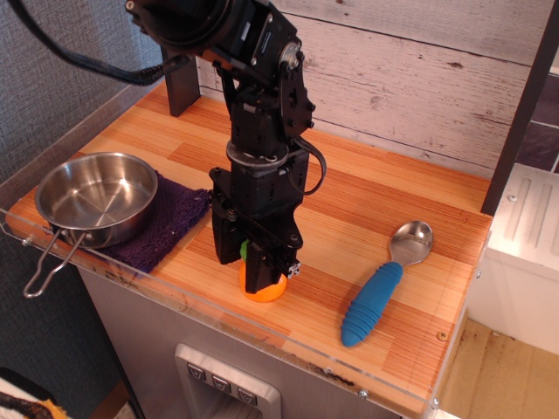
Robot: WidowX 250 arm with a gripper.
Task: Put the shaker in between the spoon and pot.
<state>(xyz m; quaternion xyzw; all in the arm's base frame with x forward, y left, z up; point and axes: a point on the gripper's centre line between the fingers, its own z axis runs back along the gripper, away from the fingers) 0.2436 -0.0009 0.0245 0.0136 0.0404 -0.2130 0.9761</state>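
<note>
The orange shaker [265, 289] with a bit of green cap showing stands on the wooden counter near the front edge, between the pot and the spoon. My black gripper [254, 267] comes straight down over it, fingers on either side of its top, shut on it. The steel pot [94, 197] with its wire handle sits at the left on a purple knitted cloth [166, 222]. The spoon [385, 284], blue ribbed handle and shiny bowl, lies at the right, apart from the shaker.
A clear plastic rim [210, 307] runs along the counter's front and right edges. A whitewashed plank wall [410, 78] backs the counter. A dark post [181, 83] stands at the back left, and a white unit [528, 240] at the right.
</note>
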